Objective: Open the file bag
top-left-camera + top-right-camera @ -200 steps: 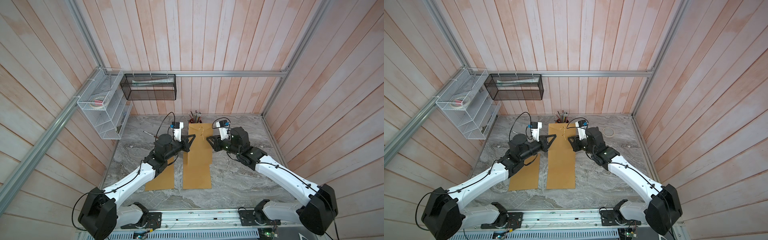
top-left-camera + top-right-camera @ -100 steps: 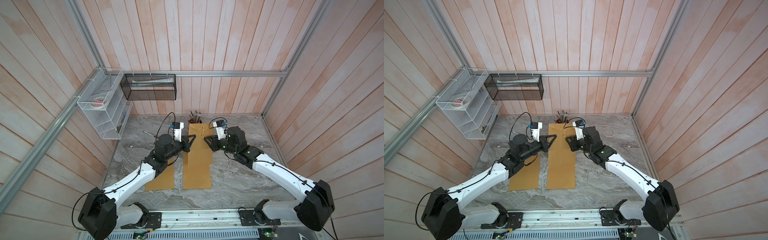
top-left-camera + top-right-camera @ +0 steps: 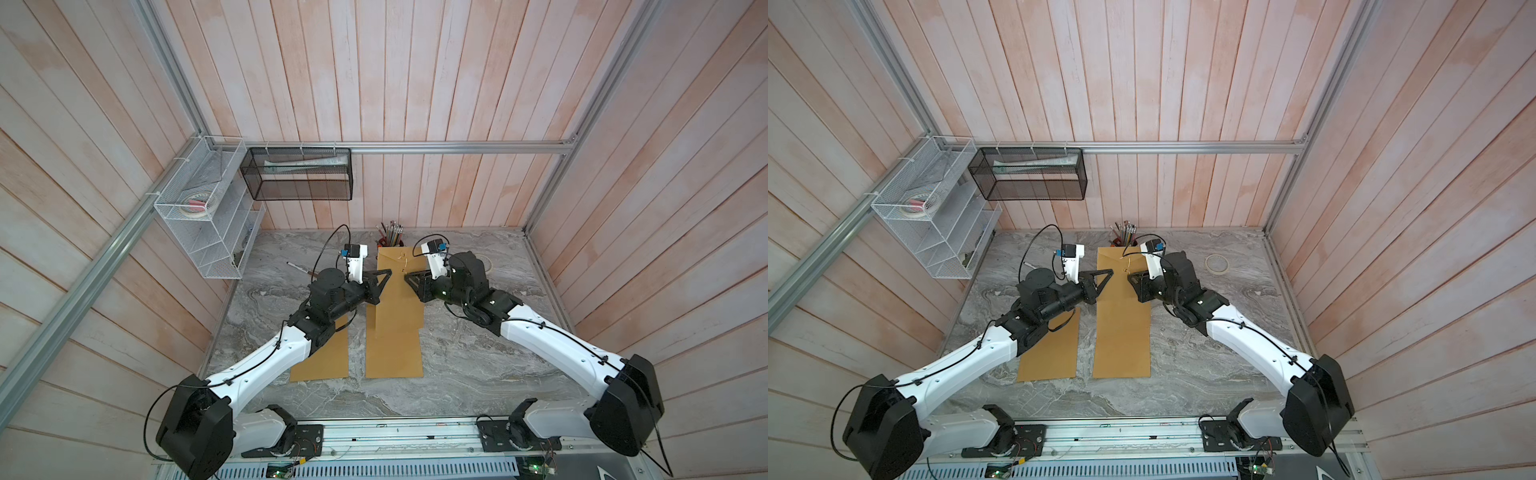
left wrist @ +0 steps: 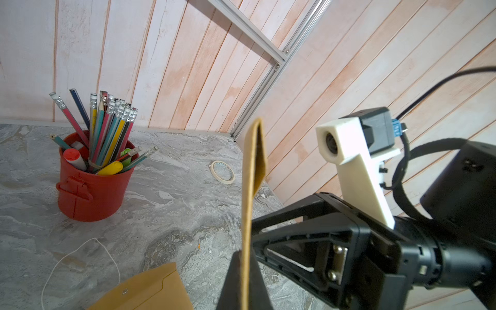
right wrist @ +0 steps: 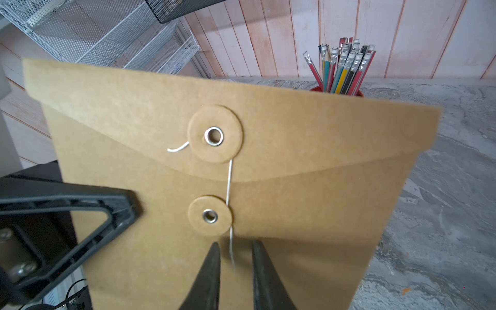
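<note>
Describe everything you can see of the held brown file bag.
The file bag is stiff brown card, flap end raised off the table, flap down. Flap and body each carry a round disc with a metal eyelet; a white string runs past both, its tail between the fingers of the open right gripper. The left gripper clamps one side edge.

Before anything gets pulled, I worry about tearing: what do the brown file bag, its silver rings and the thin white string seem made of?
Brown file bag: likely matte kraft card, fibrous surface, stiff edges. Silver rings: apparently metal eyelets, glossy with highlights. Thin white string: probably cotton cord; too fine to be sure.
</note>
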`<act>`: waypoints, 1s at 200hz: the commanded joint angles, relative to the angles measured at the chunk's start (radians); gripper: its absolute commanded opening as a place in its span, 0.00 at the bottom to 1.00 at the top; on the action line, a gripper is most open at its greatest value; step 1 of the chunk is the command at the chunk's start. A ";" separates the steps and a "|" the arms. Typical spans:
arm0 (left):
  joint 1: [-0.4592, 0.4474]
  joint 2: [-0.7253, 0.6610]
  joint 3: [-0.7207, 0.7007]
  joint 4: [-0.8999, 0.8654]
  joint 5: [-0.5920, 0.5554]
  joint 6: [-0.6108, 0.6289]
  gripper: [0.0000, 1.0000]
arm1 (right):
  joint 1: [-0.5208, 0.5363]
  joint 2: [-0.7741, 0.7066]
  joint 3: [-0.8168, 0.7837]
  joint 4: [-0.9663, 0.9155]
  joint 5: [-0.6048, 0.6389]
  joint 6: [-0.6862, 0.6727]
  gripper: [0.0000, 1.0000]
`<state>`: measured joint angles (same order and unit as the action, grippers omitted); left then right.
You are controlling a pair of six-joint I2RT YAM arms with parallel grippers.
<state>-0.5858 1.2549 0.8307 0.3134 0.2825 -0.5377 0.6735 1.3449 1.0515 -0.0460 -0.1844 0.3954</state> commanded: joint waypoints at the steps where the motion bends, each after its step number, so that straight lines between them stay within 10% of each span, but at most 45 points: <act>1: -0.005 -0.010 0.025 0.021 0.001 0.017 0.00 | 0.008 0.018 0.036 -0.006 -0.002 -0.004 0.21; 200: -0.006 -0.018 0.002 0.032 -0.004 0.014 0.00 | 0.009 0.024 0.074 -0.038 0.087 -0.010 0.00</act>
<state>-0.5854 1.2549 0.8307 0.3134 0.2756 -0.5373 0.6746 1.3857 1.0874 -0.0593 -0.1429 0.3946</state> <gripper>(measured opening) 0.049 0.042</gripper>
